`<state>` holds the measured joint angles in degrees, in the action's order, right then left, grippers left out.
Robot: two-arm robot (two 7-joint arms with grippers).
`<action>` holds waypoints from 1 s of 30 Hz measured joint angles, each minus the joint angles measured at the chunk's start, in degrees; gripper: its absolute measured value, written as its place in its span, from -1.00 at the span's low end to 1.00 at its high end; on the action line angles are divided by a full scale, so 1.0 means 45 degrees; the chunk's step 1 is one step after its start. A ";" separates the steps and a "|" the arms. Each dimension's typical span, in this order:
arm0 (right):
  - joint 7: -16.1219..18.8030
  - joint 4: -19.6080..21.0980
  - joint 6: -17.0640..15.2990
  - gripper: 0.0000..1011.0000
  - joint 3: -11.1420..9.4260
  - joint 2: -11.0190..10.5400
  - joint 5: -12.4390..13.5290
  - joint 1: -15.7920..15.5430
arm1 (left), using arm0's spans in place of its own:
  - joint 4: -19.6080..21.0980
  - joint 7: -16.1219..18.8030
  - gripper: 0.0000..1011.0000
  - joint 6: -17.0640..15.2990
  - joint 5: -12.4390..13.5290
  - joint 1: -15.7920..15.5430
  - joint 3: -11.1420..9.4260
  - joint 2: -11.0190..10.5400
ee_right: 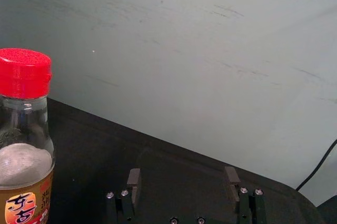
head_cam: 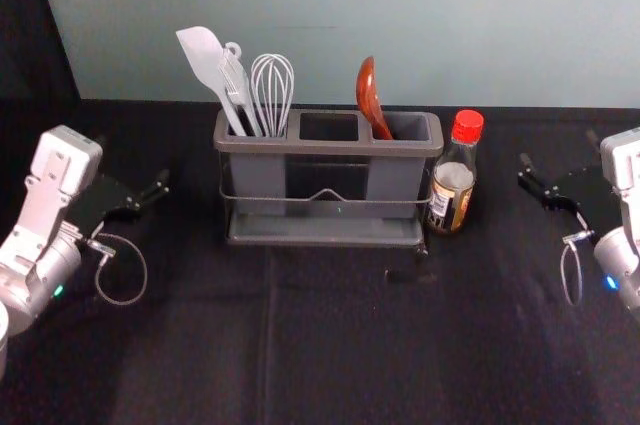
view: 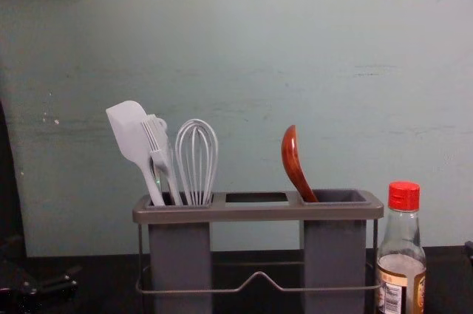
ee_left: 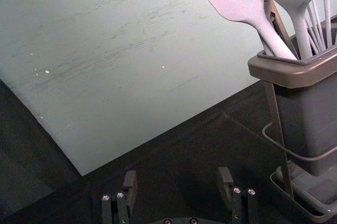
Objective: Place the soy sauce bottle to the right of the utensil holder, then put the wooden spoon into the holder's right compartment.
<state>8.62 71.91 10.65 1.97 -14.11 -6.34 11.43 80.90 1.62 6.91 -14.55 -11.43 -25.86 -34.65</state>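
My left gripper (head_cam: 146,205) is open at the left, apart from the utensil holder (head_cam: 322,145). Its fingers stand wide with nothing between them in the left wrist view, where the left gripper (ee_left: 178,177) shows. On the right, my right gripper (head_cam: 546,195) stands open and empty; the right wrist view shows the right gripper (ee_right: 182,176) beside the soy sauce bottle (ee_right: 23,134). That red-capped soy sauce bottle (head_cam: 455,175) is upright just right of the holder. The wooden spoon (view: 294,162) leans in the holder's right compartment (view: 336,197), bowl up, its lower part hidden inside.
A white spatula (head_cam: 207,65), a brush (view: 159,148) and a whisk (head_cam: 272,90) fill the holder's left compartment. Its middle compartment (head_cam: 330,127) lies between. A pale wall (head_cam: 400,5) rises behind the dark table (head_cam: 330,345). A black cable (ee_right: 317,166) runs near the wall.
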 joint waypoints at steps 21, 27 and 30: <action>0.0018 -0.0320 0.0667 0.98 0.0186 -0.0044 0.0051 0.0208 | 0.0000 0.0000 0.99 0.0000 0.0000 0.0000 0.0000 0.0000; 0.0020 -0.0316 0.0664 0.98 0.0185 -0.0043 0.0052 0.0208 | 0.0000 0.0000 0.99 0.0000 -0.0001 -0.0001 0.0000 0.0000; 0.0023 -0.0312 0.0654 0.98 0.0182 -0.0043 0.0052 0.0206 | 0.0000 0.0000 0.99 0.0000 0.0000 -0.0001 0.0000 0.0000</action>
<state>8.73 70.50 13.59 2.79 -14.31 -6.11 12.35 80.90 1.62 6.91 -14.55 -11.43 -25.86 -34.65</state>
